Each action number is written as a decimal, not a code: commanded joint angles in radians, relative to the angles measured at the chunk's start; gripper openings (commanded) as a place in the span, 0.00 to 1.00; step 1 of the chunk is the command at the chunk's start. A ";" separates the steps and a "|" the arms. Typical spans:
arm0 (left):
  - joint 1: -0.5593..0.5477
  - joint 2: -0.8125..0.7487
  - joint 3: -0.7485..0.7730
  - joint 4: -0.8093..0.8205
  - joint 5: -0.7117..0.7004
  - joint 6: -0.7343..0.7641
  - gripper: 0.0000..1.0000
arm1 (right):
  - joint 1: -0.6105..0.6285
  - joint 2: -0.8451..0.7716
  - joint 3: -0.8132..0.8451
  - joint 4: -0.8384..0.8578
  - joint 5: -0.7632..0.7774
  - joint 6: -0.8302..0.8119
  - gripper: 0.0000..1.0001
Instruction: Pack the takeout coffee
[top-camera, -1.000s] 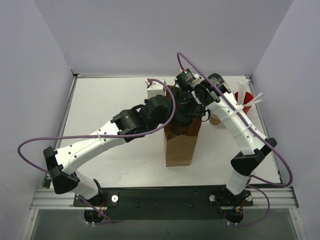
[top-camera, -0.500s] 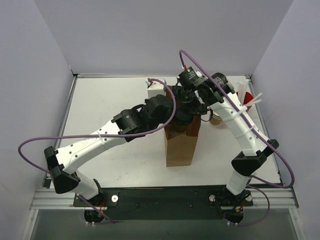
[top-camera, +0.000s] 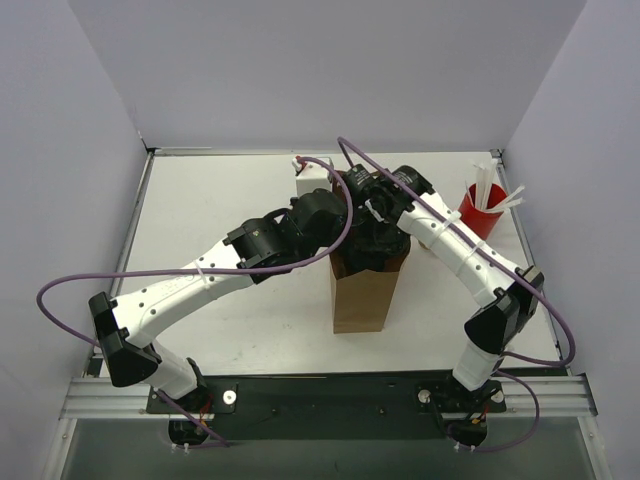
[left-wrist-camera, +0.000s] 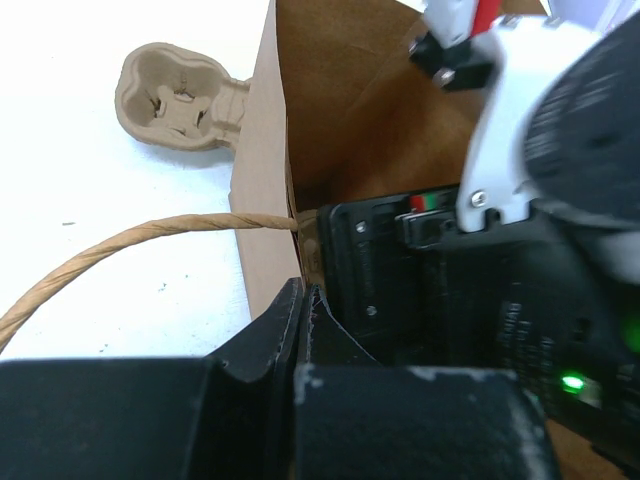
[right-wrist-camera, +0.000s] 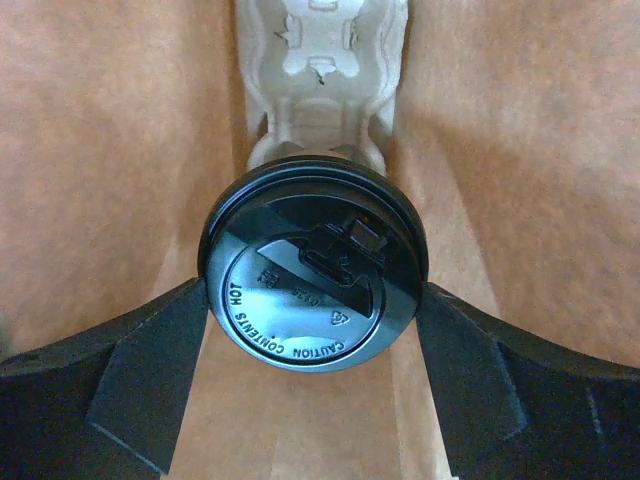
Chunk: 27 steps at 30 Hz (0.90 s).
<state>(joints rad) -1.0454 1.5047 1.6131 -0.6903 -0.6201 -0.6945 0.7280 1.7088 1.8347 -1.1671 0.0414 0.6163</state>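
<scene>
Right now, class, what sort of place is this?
Probably a robotics test cell, not a café: a white table walled by plain panels, two arms bolted at its edge, and a paper bag as prop.

Left arm (top-camera: 190, 285), left of paper bag (top-camera: 360, 300): white shells, black joints, black wedge-shaped shoulder block (top-camera: 110, 340). Right arm (top-camera: 470, 255), right of bag: same colours. Purple cable (top-camera: 39, 298) loops along each.

From above, the right arm (top-camera: 450, 240) over the paper bag (top-camera: 360, 295) hides the takeout coffee (right-wrist-camera: 312, 265). At the right wrist its lid (right-wrist-camera: 290, 300) covers the cup's body; the pulp carrier (right-wrist-camera: 320, 50) is cropped.
</scene>
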 joint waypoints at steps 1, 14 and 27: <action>0.004 -0.003 0.045 0.028 -0.017 0.009 0.00 | 0.005 -0.038 -0.083 0.041 -0.003 0.022 0.78; 0.002 -0.014 0.033 0.043 -0.018 0.020 0.00 | 0.021 -0.057 -0.304 0.182 0.038 0.062 0.78; 0.005 -0.004 0.034 0.048 -0.007 0.018 0.00 | 0.024 -0.057 -0.460 0.280 0.035 0.069 0.78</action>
<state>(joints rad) -1.0451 1.5047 1.6131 -0.6838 -0.6228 -0.6903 0.7513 1.6440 1.4357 -0.9272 0.0410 0.6800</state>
